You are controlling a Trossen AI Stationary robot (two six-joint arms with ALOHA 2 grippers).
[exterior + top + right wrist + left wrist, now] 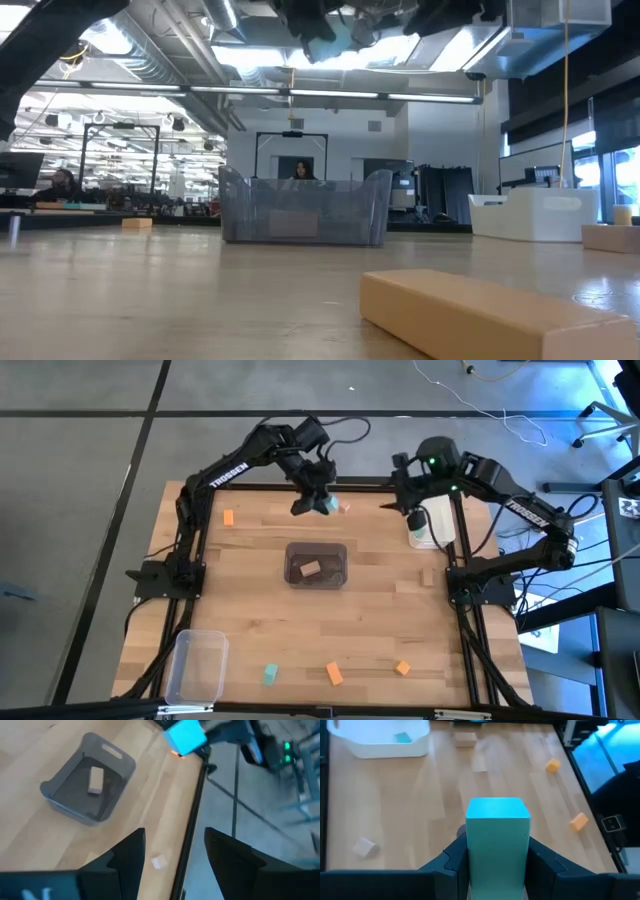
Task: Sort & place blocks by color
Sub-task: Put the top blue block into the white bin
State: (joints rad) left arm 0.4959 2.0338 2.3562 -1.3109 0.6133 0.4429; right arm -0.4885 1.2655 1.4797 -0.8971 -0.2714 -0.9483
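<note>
A teal block (497,835) is lifted high over the table's far middle, with my left gripper (312,500) shut on it. It also shows in the right wrist view as the teal block (185,736). My right gripper (175,855) stands open and empty over the far right, above the white bin (432,532). That white bin (380,742) holds another teal block (402,738). A tan block (308,569) lies in the dark grey bin (316,563) at the centre. Near the front edge lie a teal block (270,675) and two orange blocks (334,674) (402,668). My left gripper pinches the teal block by two opposite long sides (472,852) between its two fingers (452,860). The fingers slant downward along the block, whose free end (497,809) sticks out beyond them. The block is held clear above the table.
A clear bin (197,665) stands at the near left corner. One orange block (229,517) lies at the far left. A small pale block (158,862) lies near the far edge, and an orange block (480,315) lies close to the low camera. The black frame rail (192,810) borders the table.
</note>
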